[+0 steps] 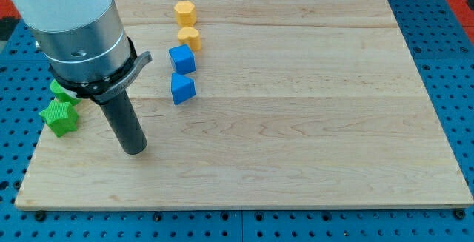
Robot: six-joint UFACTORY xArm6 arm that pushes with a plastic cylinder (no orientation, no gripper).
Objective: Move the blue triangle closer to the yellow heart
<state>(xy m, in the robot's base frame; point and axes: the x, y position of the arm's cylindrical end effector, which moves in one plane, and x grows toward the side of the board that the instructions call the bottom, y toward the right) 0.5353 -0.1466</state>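
Observation:
The blue triangle (182,89) lies on the wooden board (296,123) at the upper left. A blue cube (182,58) sits just above it. The yellow heart (189,38) touches the cube's top edge. A second yellow block (184,11), with angular sides, lies above the heart near the board's top edge. These blocks form a near-vertical column. My tip (134,150) rests on the board below and to the left of the blue triangle, well apart from it.
A green star (59,116) lies at the board's left edge, left of my tip. Another green block (61,90) sits just above it, partly hidden by the arm's grey body (74,27). A blue pegboard (452,64) surrounds the board.

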